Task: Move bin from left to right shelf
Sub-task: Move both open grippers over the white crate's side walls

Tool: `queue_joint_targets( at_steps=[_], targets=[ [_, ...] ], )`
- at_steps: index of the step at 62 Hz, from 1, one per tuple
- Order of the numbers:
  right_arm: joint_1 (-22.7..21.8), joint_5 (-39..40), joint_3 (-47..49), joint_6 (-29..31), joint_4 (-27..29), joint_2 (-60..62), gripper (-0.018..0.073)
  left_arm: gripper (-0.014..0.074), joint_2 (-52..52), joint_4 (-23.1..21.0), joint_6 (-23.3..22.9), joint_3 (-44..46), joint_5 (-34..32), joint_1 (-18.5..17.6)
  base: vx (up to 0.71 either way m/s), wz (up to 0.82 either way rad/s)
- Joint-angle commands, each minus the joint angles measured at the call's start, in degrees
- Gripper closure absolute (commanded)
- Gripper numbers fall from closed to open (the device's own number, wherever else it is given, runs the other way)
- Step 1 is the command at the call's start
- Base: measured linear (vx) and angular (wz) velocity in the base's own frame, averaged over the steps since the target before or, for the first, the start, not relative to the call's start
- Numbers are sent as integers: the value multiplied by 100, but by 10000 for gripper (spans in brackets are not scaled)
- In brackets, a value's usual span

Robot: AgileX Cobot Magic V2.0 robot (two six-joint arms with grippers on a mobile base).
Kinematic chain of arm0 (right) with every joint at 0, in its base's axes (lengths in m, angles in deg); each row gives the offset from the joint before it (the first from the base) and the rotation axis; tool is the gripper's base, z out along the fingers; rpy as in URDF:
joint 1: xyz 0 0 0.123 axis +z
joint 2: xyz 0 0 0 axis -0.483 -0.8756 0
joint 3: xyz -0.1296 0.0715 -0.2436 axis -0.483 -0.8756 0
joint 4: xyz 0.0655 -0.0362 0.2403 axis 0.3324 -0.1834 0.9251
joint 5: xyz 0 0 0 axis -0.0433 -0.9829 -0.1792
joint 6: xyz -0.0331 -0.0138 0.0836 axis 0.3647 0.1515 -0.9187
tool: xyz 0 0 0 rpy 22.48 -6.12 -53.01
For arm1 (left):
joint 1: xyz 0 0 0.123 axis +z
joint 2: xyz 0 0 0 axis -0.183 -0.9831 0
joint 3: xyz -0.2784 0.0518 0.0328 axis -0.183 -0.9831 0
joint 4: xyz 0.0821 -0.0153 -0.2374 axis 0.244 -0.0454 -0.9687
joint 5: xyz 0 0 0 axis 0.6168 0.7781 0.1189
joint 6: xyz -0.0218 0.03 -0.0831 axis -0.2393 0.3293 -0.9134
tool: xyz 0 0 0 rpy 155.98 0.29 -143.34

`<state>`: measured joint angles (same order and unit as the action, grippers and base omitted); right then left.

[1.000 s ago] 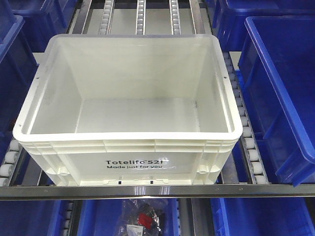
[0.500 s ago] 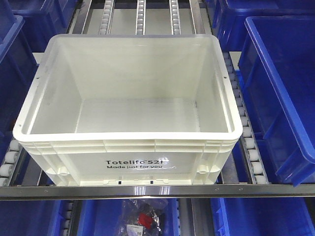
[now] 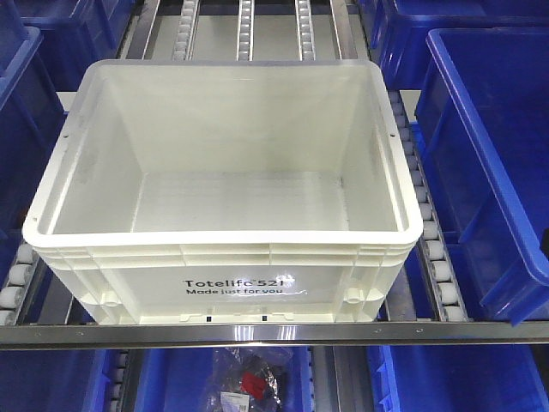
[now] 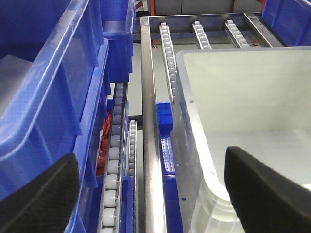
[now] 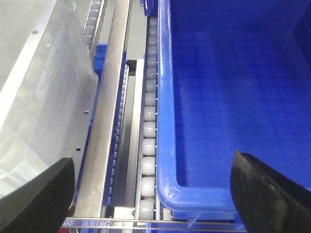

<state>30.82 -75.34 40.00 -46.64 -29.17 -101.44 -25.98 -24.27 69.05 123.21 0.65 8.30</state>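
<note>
The white bin (image 3: pixel 227 189), printed "Totelife 521", stands empty on the roller shelf, its front against the metal rail (image 3: pixel 274 333). Only a small part of my right gripper shows in the front view, at the right edge. In the left wrist view my left gripper (image 4: pixel 153 194) is open and empty, straddling the bin's left rim (image 4: pixel 204 145). One finger is over the bin's inside and the other over a blue bin. In the right wrist view my right gripper (image 5: pixel 153 196) is open and empty. Its left finger hangs by the white bin's right wall (image 5: pixel 39 82) and its right finger over a blue bin.
Blue bins flank the white bin on the left (image 3: pixel 21 129) and right (image 3: pixel 489 146), with more behind and on the level below. Roller tracks (image 3: pixel 433 249) and metal rails (image 4: pixel 148 121) run between bins. A bagged item (image 3: pixel 249 382) lies in a lower bin.
</note>
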Motion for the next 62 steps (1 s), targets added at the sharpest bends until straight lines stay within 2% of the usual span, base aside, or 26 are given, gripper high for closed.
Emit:
queue_joint_targets(
  at_steps=[1, 5, 11, 19, 23, 30, 37, 41, 45, 51, 62],
  targets=[
    [8, 135, 411, 292, 100, -231, -67, 8, -359, -83, 195, 414, -317, -36, 0, 0],
    [28, -100, 641, 529, 256, -437, -67, 8, -645, -210, 657, 697, -112, -36, 0, 0],
    [234, -254, 913, 704, 528, -747, -67, 8, -1047, -625, 976, 1044, 136, -131, 0, 0],
    [636, -402, 1224, 721, 556, -1159, -67, 3, -1542, -695, 1025, 1323, 320, -208, 0, 0],
    [889, -514, 1436, 726, 555, -1416, -67, -3, -1783, -961, 1071, 1429, 366, -298, 0, 0],
    [1467, -770, 1888, 646, 316, -1901, -67, 0, -2145, -1071, 1394, 1490, 394, -702, 0, 0],
    [1951, -1119, 2334, -72, -377, -2453, -64, 1, -2532, -1009, 1484, 1490, 411, -973, 0, 0],
    [2011, -1292, 2605, -620, -727, -2762, -64, 2, -2754, -954, 1368, 1490, 305, -973, 0, 0],
    [2011, -1444, 2861, -1019, -871, -3059, -64, 2, -2993, -917, 1051, 1490, 95, -973, 0, 0],
    [2011, -1560, 3210, -1240, -880, -3480, -62, 2, -3363, -827, 651, 1602, 111, -968, 0, 0],
    [2011, -1562, 3654, -1380, -796, -4077, -55, 2, -4131, -206, -100, 2303, 711, -968, 0, 0]
  ],
)
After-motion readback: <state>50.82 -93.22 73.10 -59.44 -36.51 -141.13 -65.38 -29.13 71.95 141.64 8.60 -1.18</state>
